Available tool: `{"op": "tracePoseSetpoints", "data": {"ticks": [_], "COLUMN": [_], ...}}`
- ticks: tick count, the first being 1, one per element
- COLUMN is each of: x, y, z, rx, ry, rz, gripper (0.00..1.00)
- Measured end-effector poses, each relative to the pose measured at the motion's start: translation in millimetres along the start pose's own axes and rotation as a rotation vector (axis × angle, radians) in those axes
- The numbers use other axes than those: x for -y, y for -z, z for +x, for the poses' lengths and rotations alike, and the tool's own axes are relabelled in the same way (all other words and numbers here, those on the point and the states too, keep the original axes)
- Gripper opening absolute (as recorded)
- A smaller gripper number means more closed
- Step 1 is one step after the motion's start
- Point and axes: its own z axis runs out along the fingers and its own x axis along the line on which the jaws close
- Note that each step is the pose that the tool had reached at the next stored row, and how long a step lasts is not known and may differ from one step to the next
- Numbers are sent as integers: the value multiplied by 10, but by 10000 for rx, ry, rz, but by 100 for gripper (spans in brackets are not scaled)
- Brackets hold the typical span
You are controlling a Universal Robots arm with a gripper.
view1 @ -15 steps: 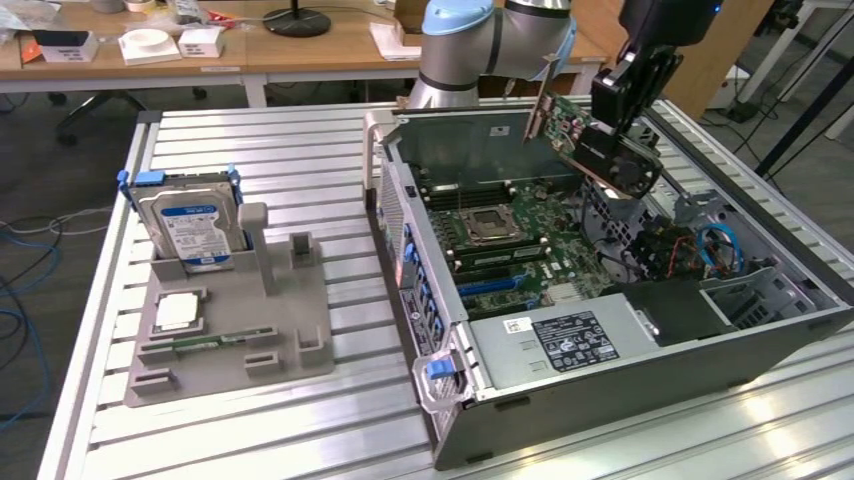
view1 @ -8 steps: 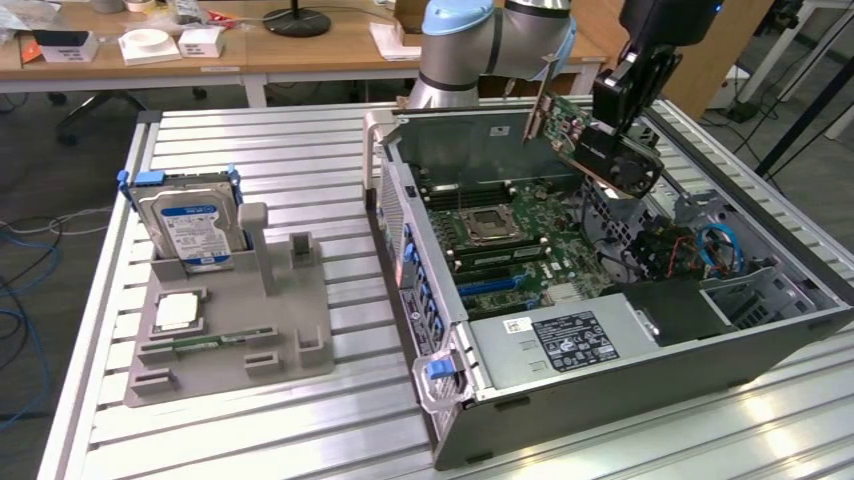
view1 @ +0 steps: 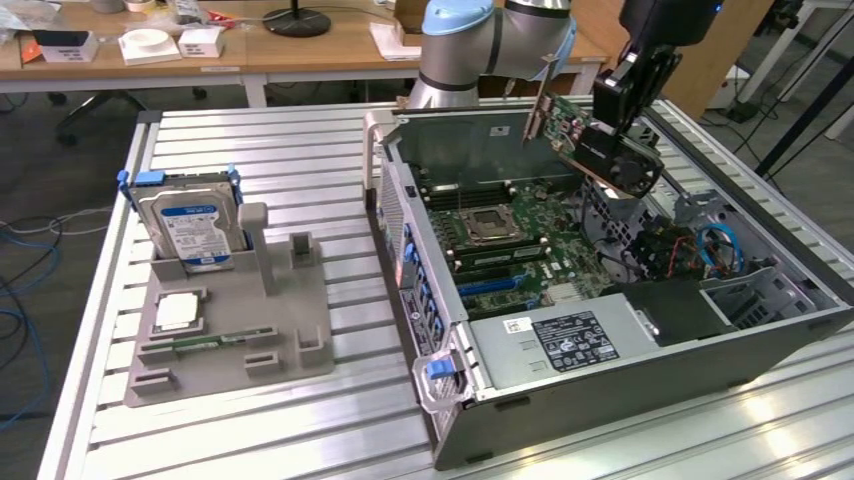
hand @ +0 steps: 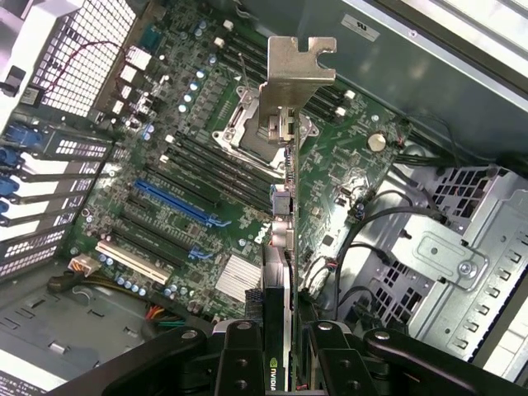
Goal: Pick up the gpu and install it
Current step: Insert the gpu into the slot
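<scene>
Exterior view, upper right: gripper (view1: pixel 611 128) jaws clamped on the gpu (view1: pixel 574 122), held tilted above the open computer case (view1: pixel 601 410).

raised arm (view1: pixel 487 40), gripper (view1: pixel 614 125) pinched on the gpu

The gpu (view1: pixel 601 140) is up in the air right now, pinched in the tool (view1: pixel 621 118) and hanging over the open case (view1: pixel 441 300), near its back wall. It isn't seated in any slot. It's a thin green card with a chunky black cooler on one face, and it's tilted, with the cooler face angled down toward the exterior view's right. From the wrist view the gpu (hand: pixel 280 272) is edge-on between the tool (hand: pixel 285 363) fingers. Its silver end bracket (hand: pixel 293 74) is at the far end, above the motherboard (hand: pixel 190 190).
</scene>
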Motion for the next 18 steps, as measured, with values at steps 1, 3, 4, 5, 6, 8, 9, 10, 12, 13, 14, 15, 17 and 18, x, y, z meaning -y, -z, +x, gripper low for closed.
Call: {"op": "tracePoseSetpoints", "data": {"ticks": [1,3,4,5,6,8,9,10,12,13,14,15,17,18], "x": [0,0,0,0,0,0,0,0,1,1,1,2,2,3], "y": [0,0,0,0,0,0,0,0,0,0,0,0,0,0], "z": [0,0,0,0,0,-1,-1,-1,-2,-2,-3,-3,-4,-5], "rx": [0,0,1,0,1,1,2,1,2,2,2,2,2,2], "ry": [13,36,47,58,70,91,101,111,132,141,151,161,182,192], "rz": [0,-1,-1,-1,-1,-1,-2,-2,-2,-2,-2,-2,-3,-2], "gripper": [26,26,26,26,26,26,26,26,26,26,26,26,26,26]}}
